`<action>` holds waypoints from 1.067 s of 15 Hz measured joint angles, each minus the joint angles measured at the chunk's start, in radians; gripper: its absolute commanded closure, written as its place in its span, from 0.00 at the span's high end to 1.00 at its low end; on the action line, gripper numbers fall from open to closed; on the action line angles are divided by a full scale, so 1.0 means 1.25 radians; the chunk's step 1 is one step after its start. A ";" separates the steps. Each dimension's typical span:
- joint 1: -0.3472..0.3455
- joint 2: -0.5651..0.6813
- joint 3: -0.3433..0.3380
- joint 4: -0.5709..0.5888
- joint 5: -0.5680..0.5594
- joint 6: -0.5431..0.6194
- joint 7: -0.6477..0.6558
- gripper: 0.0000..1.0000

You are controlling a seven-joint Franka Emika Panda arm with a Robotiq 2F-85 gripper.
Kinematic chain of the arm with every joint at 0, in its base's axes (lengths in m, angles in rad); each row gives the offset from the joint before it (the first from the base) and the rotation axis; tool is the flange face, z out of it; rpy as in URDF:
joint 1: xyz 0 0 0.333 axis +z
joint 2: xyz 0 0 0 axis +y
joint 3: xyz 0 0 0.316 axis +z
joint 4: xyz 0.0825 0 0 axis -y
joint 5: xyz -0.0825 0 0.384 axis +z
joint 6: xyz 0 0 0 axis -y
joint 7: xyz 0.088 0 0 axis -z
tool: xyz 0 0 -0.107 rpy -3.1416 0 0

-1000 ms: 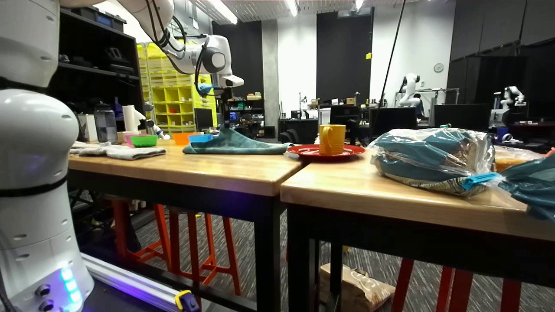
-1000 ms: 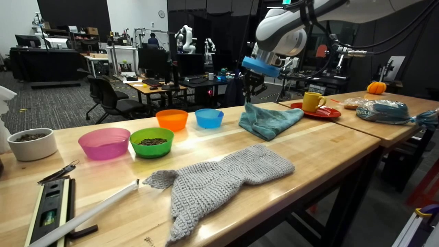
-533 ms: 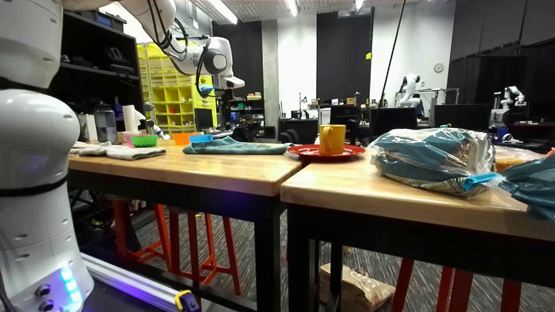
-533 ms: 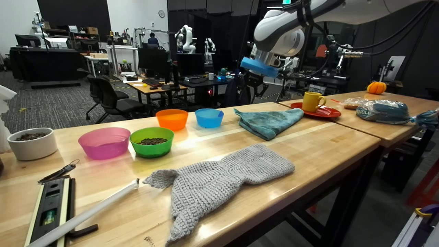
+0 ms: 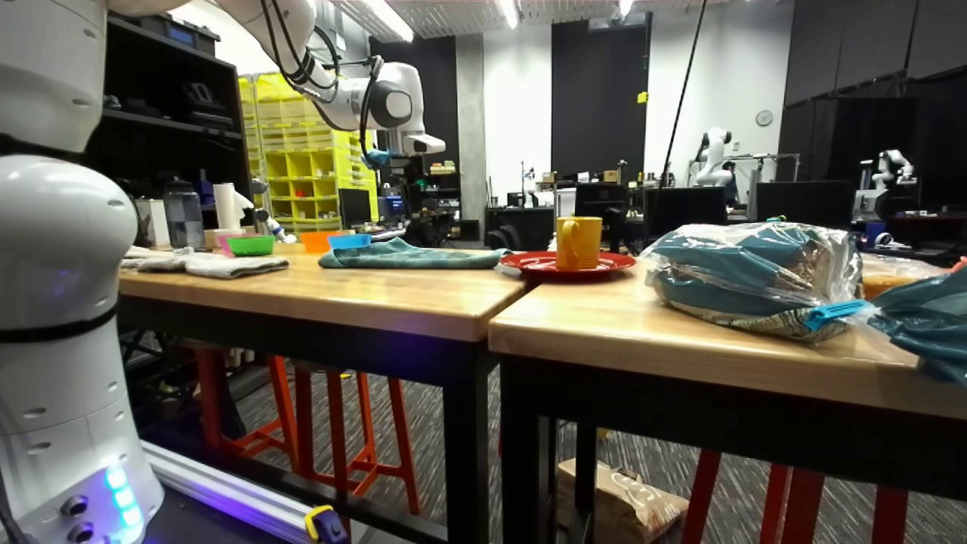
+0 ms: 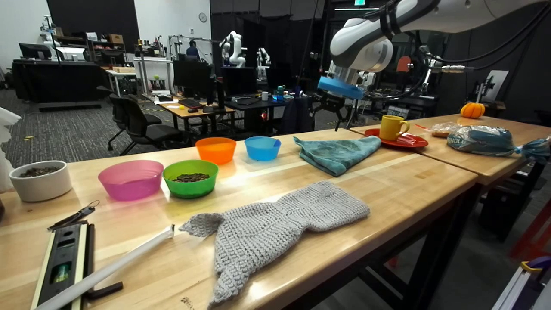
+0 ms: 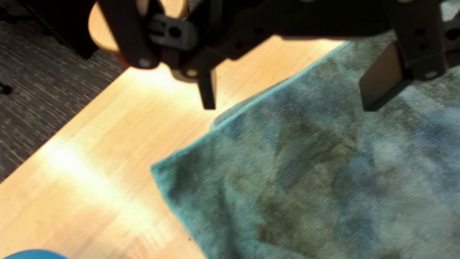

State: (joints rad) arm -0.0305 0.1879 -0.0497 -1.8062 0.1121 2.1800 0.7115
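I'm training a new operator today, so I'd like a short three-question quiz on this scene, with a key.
1. True or false: the green bowl holds dark pellets.
2. What stands on the red plate? A) pumpkin; B) mug; C) green bowl.
3. In the wrist view, is the gripper open or shut, and does it hold the teal cloth?

Key: 1. True. 2. B. 3. Open; no, the teal cloth lies on the table.

White glare streaks the tabletop (image 7: pixel 82 176) (the hand (image 7: pixel 289 102) looks dark).
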 measured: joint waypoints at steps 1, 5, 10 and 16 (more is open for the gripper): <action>-0.005 -0.005 -0.007 -0.006 0.000 -0.002 -0.018 1.00; -0.025 -0.029 -0.033 -0.037 -0.003 -0.006 -0.072 1.00; -0.046 -0.069 -0.064 -0.095 -0.043 0.006 -0.084 1.00; -0.059 -0.121 -0.080 -0.169 -0.159 0.044 -0.033 1.00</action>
State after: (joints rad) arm -0.1044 0.0362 -0.1498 -2.0179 -0.0869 2.2355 0.6706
